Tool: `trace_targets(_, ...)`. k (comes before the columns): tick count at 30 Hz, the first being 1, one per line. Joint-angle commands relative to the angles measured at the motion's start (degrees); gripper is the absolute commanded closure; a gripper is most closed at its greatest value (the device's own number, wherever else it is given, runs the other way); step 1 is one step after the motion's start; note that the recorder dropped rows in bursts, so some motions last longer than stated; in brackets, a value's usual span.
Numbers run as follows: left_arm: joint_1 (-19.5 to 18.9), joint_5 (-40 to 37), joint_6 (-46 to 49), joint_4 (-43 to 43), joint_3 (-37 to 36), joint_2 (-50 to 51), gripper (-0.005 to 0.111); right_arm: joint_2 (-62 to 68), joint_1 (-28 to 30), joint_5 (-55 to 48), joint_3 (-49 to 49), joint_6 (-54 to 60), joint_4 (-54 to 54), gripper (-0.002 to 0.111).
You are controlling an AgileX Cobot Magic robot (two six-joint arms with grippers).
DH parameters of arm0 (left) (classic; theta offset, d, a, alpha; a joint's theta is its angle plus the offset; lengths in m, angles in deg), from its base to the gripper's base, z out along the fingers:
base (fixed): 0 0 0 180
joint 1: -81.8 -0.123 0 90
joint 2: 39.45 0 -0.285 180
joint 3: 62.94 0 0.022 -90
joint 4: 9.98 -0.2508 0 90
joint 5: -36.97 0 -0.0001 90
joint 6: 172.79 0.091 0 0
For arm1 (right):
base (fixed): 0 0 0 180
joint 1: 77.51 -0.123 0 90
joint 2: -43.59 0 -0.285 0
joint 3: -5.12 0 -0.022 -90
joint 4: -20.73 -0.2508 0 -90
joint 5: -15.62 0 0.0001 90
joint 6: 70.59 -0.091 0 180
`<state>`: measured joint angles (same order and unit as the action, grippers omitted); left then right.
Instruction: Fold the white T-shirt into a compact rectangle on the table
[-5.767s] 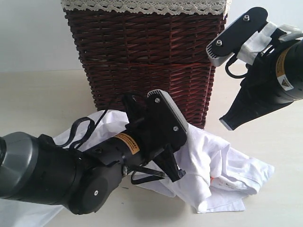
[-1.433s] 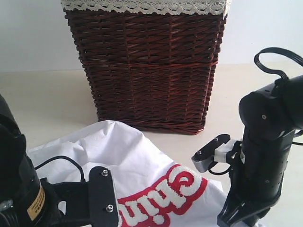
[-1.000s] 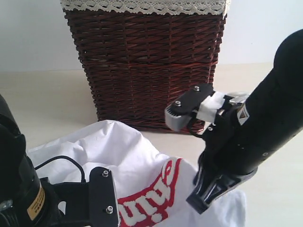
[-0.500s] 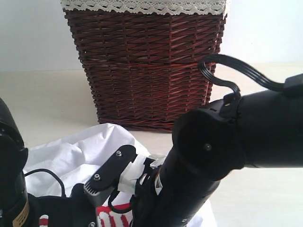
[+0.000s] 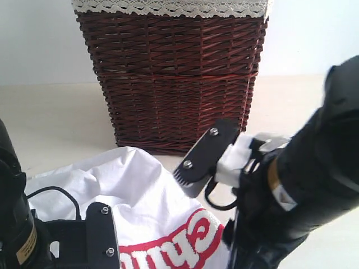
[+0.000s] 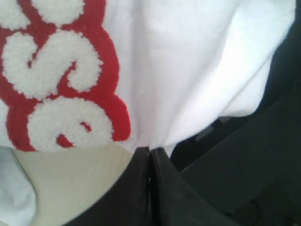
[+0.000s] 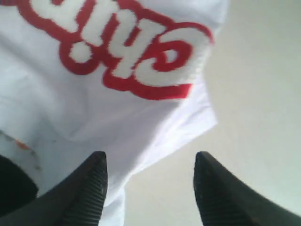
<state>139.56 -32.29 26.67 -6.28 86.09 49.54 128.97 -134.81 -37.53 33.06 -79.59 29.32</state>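
Pale beige tabletop (image 5: 50, 112) fronts a dark brown wicker basket (image 5: 174, 73), where a white cotton T-shirt (image 5: 146, 190) with a red band and fluffy white lettering lies rumpled. The left gripper (image 6: 149, 153) pinches the shirt's fabric tight; the right gripper (image 7: 150, 162) hovers over its edge, jaws parted, empty.

A dark reddish-brown wicker basket (image 5: 174, 73) stands upright in the middle of the exterior view, its weave running in tight horizontal rows. A cream lace-edged liner (image 5: 168, 7) folds over its top rim. Behind it rises a plain white wall (image 5: 33, 39).
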Motion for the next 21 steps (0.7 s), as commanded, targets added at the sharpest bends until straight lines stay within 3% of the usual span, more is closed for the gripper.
trace_targets(1, -0.1, 5.5, -2.6, -2.9, -0.2, -2.7, 0.107, -8.0, -0.2, -0.7, 5.4, -18.3, 15.7, 0.059)
trace_targets(3, -0.1, 6.8, -5.0, -6.1, -0.1, -6.6, 0.107, -9.3, -0.2, -0.7, 8.8, -24.0, 18.6, 0.069)
trace_targets(6, -0.1, 6.4, -5.5, -6.6, -0.1, -13.9, 0.107, -6.9, -0.2, 4.3, 11.6, -21.8, 14.9, 0.104)
trace_targets(7, -0.1, 5.2, -5.5, -6.1, -0.1, -14.9, 0.107, -5.9, -0.2, 4.7, 11.6, -21.1, 14.2, 0.108)
trace_targets(9, -0.1, -0.2, -5.6, -6.0, -0.3, -15.9, 0.107, -3.9, -0.2, 4.9, 11.6, -21.1, 14.2, 0.108)
trace_targets(12, -0.5, -0.7, -9.4, -7.8, -2.4, -16.5, 0.107, -1.7, -0.2, 4.4, 11.3, -21.1, 14.3, 0.108)
trace_targets(16, -3.7, -0.7, -10.3, -9.7, -6.1, -16.8, 0.107, -1.5, -0.2, 5.4, 10.5, -21.1, 14.3, 0.108)
trace_targets(21, -8.2, -0.7, -18.5, -16.7, -6.9, -17.0, 0.107, -1.2, -0.2, 8.1, 10.5, -20.6, 12.4, 0.108)
